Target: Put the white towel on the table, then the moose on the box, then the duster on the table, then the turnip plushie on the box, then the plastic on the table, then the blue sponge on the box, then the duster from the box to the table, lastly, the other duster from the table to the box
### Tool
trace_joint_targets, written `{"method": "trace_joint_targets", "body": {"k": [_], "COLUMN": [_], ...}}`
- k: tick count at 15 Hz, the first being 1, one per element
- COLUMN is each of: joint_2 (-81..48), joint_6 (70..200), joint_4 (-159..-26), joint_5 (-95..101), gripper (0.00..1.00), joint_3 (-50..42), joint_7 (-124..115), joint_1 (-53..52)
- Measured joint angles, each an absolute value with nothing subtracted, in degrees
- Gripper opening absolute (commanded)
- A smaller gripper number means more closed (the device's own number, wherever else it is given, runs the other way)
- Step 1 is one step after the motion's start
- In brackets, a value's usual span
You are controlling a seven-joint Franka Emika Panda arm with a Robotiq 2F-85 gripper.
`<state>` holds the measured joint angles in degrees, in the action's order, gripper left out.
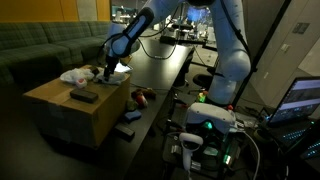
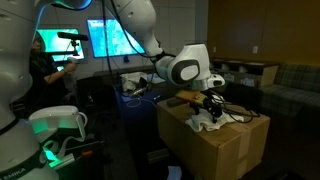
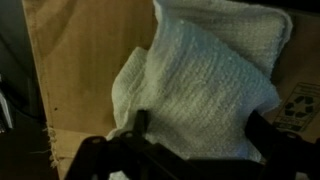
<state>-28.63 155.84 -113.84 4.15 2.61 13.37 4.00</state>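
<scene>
Towel first: we see the white towel bunched on the cardboard box, directly under our gripper. Its fingers are spread, one on either side of the cloth. In an exterior view, the table lies just beside the box.

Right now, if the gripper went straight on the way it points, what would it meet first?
Most likely the crumpled white cloth towel, lying on the brown cardboard box: it fills the wrist view just beyond the open gripper. The gap between them is hard to judge.
</scene>
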Motion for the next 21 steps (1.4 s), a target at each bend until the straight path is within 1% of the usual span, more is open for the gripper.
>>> {"method": "trace_joint_targets", "body": {"k": [2, 3, 5, 6, 7, 9, 11, 12, 13, 21], "joint_2": [-28.79, -28.73, -28.48, -28.31, -28.14, -27.71, -26.96, -26.45, -25.80, -17.47], "joint_6": [155.84, 155.84, 155.84, 155.83, 155.81, 155.82, 155.92, 156.32, 156.98, 163.81], "joint_4": [-113.57, -113.53, -113.52, -113.53, -113.57, -113.81, -114.49, -115.12, -115.95, -125.09], "joint_5": [4.21, 4.24, 4.28, 4.30, 4.30, 4.55, 5.27, 5.56, 5.68, 5.72], "gripper": [0.59, 0.49, 0.34, 0.28, 0.19, 0.07, 0.07, 0.04, 0.06, 0.06], "joint_3": [2.62, 2.62, 2.63, 2.63, 2.64, 2.56, 2.17, 1.79, 1.35, -3.81], "joint_7": [13.37, 13.37, 13.40, 13.46, 13.55, 13.60, 13.59, 13.59, 13.58, 12.30], "joint_1": [3.98, 3.95, 3.90, 3.90, 3.90, 3.90, 3.90, 3.90, 3.92, 5.22]}}
